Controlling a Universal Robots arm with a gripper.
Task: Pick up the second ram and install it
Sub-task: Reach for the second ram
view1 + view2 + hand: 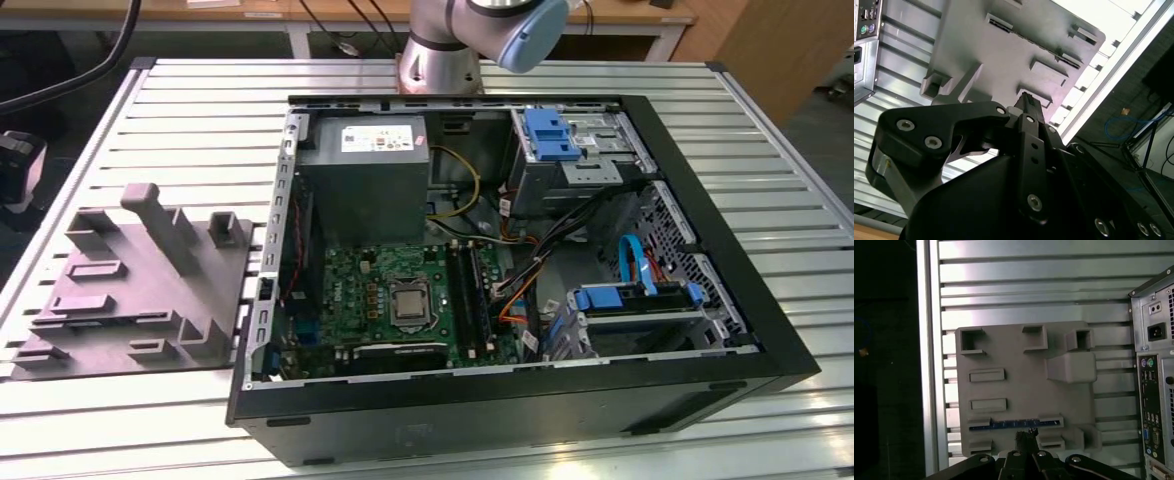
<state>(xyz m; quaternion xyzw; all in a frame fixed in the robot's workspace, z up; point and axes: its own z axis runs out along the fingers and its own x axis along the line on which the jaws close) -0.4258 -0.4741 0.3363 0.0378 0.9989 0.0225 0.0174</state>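
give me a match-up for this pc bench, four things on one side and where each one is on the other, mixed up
1 second ram
2 fixture tray
3 motherboard
4 gripper

a inside the open computer case
b on edge in a tray slot
c on the slatted table beside the case
d close by the ram

Pairs: 1-b, 2-c, 3-a, 4-d

A grey moulded fixture tray (1019, 380) lies flat right ahead of the jaws, resting on the slatted metal worktop (1029, 290). Off to one side of the jaws, beside the tray, stands an open black computer case (534, 400) with its rear port panel (1151, 405) facing them. Inside it, well apart from the jaws, sit a green motherboard (387, 290), a grey power supply (360, 170) and blue drive brackets (554, 135).
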